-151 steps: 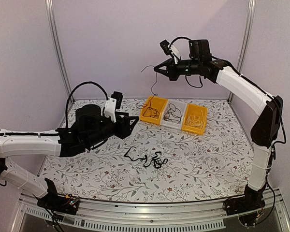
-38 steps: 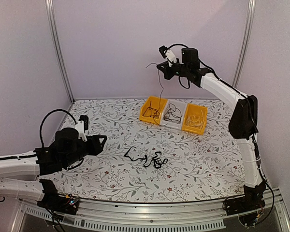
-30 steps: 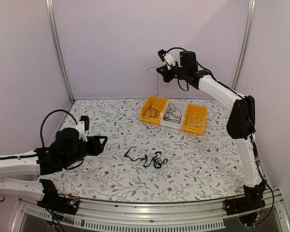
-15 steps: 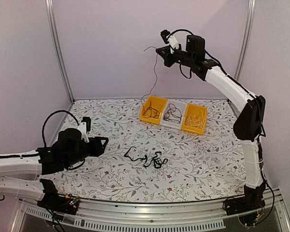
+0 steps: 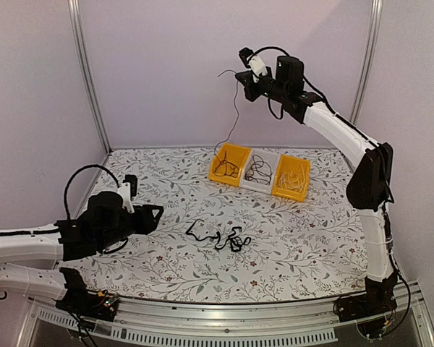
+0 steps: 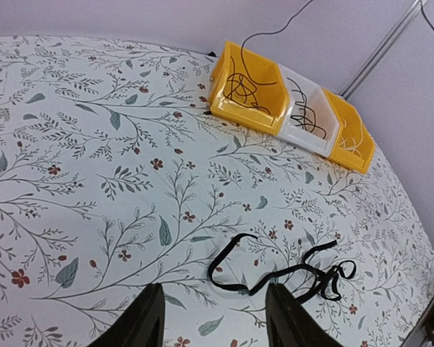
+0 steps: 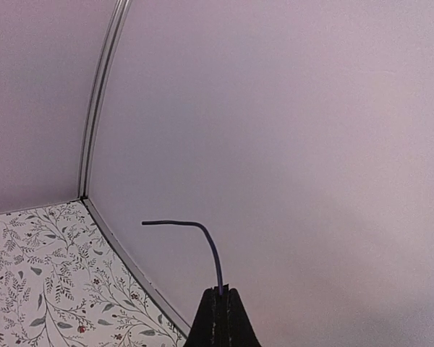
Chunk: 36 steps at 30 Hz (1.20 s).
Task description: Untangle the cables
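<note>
A loose tangle of black cables (image 5: pixel 220 237) lies mid-table; it also shows in the left wrist view (image 6: pixel 289 269), just ahead of my open, empty left gripper (image 6: pixel 215 318), which hovers low at the left (image 5: pixel 156 215). My right gripper (image 5: pixel 240 76) is raised high above the back of the table, shut on one thin black cable (image 5: pixel 233 119) that hangs down to the left yellow bin (image 5: pixel 229 163). The cable's short free end (image 7: pixel 195 237) sticks up out of the shut fingers (image 7: pixel 222 314).
Three bins stand in a row at the back: left yellow, white (image 5: pixel 259 171) and right yellow (image 5: pixel 291 178), each holding wires; they show in the left wrist view too (image 6: pixel 249 90). Metal frame posts (image 5: pixel 85 79) and purple walls bound the table.
My right gripper has lifted the thin cable higher above the left yellow bin, drawing it out longer. My left arm has pulled back and down toward the near left.
</note>
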Each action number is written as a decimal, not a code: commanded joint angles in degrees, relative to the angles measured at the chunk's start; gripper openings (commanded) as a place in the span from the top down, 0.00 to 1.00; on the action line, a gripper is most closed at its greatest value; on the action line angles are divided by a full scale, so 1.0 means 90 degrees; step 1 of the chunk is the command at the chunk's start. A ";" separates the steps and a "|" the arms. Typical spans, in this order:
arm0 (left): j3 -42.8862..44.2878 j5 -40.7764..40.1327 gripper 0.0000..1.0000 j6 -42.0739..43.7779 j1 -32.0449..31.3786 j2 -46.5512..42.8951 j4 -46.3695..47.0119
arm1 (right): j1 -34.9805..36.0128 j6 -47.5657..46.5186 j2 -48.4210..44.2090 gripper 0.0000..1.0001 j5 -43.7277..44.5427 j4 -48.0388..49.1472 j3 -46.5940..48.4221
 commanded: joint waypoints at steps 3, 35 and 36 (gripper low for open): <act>0.0090 -0.0060 0.50 -0.0116 0.0033 -0.0281 -0.0154 | -0.0130 -0.0235 0.0417 1.00 0.0425 0.0062 -0.0373; 0.0212 -0.0183 0.50 -0.0488 -0.0137 -0.0443 -0.0552 | 0.0065 -0.0895 0.1426 0.99 -0.0319 -0.1486 -0.1518; 0.0212 -0.0177 0.50 -0.0473 -0.0141 -0.0409 -0.0543 | 0.0065 -0.0903 0.1405 0.97 -0.0307 -0.1524 -0.1512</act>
